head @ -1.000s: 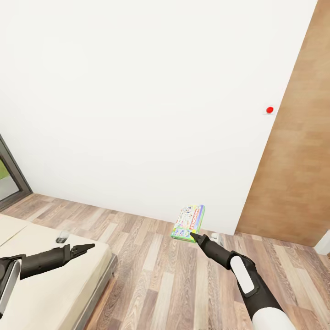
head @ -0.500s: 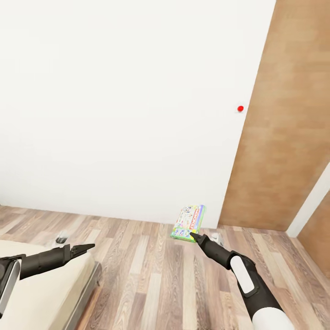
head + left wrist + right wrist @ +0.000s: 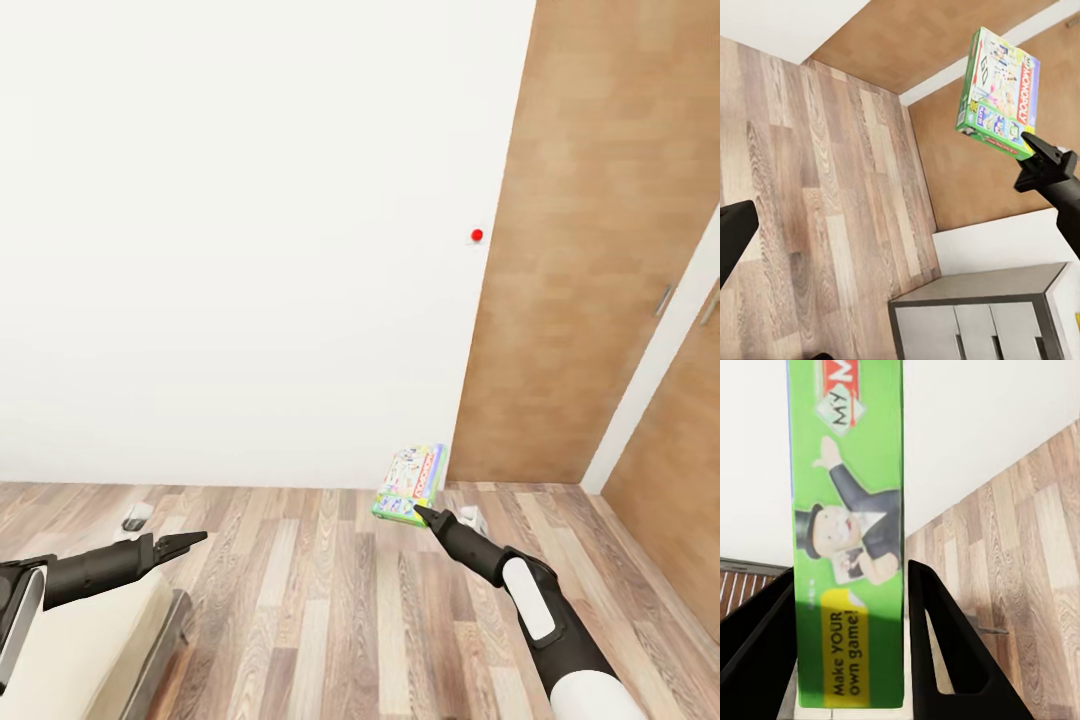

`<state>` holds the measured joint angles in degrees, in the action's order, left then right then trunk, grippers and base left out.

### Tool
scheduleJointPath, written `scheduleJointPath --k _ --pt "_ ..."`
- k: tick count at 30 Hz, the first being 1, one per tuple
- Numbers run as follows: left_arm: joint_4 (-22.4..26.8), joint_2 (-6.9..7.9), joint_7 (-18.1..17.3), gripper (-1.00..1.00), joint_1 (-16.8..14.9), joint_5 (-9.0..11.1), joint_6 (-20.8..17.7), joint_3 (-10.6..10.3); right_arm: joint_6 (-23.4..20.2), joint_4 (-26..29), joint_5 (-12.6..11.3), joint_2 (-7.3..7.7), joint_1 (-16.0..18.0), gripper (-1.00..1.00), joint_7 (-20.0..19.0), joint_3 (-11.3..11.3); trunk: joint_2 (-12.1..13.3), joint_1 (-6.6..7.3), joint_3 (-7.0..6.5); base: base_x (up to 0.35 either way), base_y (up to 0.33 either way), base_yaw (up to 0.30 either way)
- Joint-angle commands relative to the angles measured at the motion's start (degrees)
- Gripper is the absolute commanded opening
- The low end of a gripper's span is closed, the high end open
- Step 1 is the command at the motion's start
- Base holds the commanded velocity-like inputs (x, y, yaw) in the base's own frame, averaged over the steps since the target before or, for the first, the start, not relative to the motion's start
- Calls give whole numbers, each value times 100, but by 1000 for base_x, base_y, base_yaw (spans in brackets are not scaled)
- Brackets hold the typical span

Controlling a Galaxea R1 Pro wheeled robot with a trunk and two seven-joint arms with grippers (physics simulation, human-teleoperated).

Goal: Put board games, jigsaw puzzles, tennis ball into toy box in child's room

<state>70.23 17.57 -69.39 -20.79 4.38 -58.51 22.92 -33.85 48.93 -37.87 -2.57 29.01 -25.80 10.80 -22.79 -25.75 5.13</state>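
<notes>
— Where is the game right now?

— The flat green cardboard board game (image 3: 410, 486) with cartoon print is clamped edge-on between the right gripper (image 3: 420, 513) fingers, held in the air at about five o'clock in the head view, above the wood-plank floor (image 3: 330, 600), with a white wall (image 3: 250, 250) and a brown wooden door (image 3: 590, 250) behind it. From the right wrist, both dark fingers (image 3: 945, 645) press its two broad faces.

— And the left gripper (image 3: 195, 540)?

— It holds nothing, out at about eight o'clock over the corner of the low cream bed (image 3: 90, 650). Its fingers are parted.

— What could go wrong?

— The grip bites only one short end, so most of the box hangs past the fingers. I judge that a sharp turn could pivot it loose and drop it before it reaches the toy box.
</notes>
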Motion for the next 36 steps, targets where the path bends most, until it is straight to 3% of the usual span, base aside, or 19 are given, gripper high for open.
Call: scheduleJointPath --k 1,8,36 --pt "0 1 -5 100 -4 19 -47 2 -43 1 -2 -7 7 -100 -97 27 -13 -4 13 0 0 -37" --pt "1 2 -4 100 -4 19 -40 6 -40 -3 27 0 8 -100 -389 64 -13 -4 23 0 0 -67" --pt "7 7 -14 100 -4 24 -38 10 -44 -2 -9 107 8 -100 -408 72 -13 -4 153 0 0 -229"
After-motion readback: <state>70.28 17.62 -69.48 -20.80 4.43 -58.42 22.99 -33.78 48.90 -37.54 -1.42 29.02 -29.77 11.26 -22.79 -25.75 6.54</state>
